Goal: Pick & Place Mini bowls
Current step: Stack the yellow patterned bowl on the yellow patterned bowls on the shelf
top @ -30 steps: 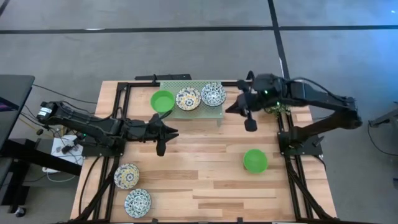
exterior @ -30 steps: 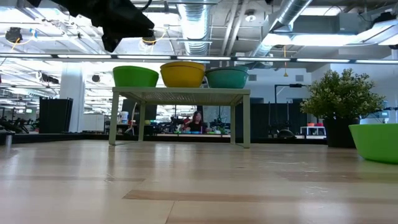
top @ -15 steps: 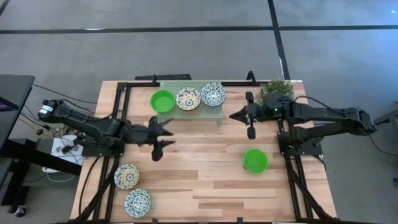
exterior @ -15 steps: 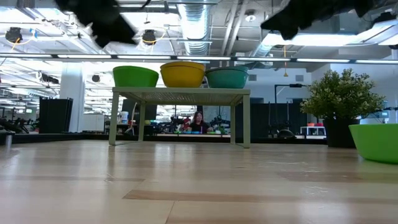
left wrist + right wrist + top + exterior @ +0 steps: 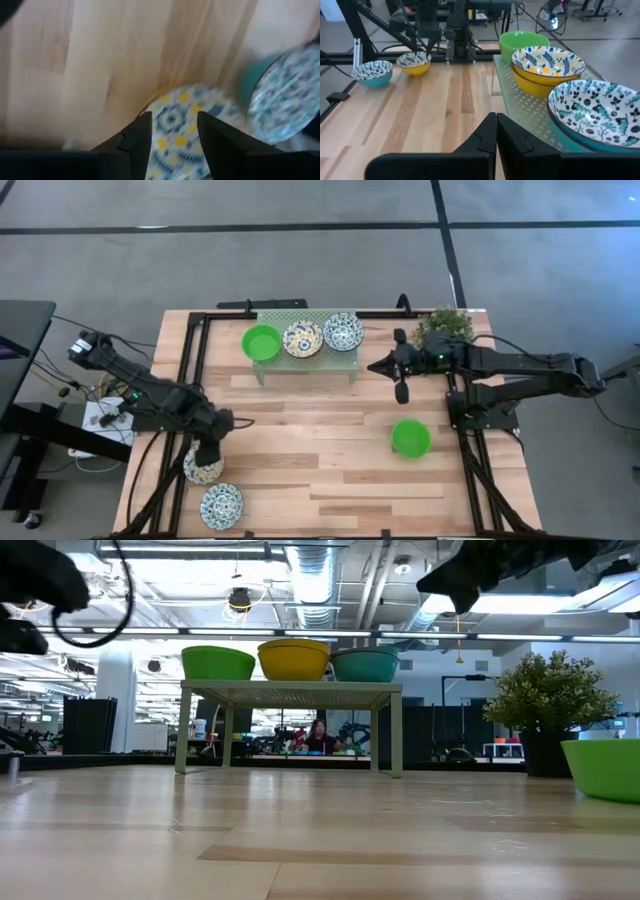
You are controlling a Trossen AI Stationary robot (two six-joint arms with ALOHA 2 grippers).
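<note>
My left gripper (image 5: pixel 205 458) points down, open, over a white bowl with a yellow-blue pattern (image 5: pixel 175 125) near the table's left front; its fingers stand either side of the bowl's middle. A blue-patterned bowl (image 5: pixel 221 505) sits on the table beside it. A green bowl (image 5: pixel 261 342), a yellow-blue bowl (image 5: pixel 302 338) and a blue-patterned bowl (image 5: pixel 343 331) stand on the pale green rack (image 5: pixel 335 360). Another green bowl (image 5: pixel 410 438) sits on the table at the right. My right gripper (image 5: pixel 401 392) hangs shut and empty right of the rack.
A potted plant (image 5: pixel 445 328) stands at the far right, behind my right arm. The rack stands on legs (image 5: pixel 396 730) at the table's far middle. Bare wood (image 5: pixel 320 440) lies between the two arms. Black frame rails (image 5: pixel 190 370) run along both sides.
My left gripper has swung from beside the rack toward the table's near left, tipped to point down, and come over the yellow-blue bowl. My right gripper has dropped lower and shifted slightly toward the near edge, uncovering the plant, then kept still.
</note>
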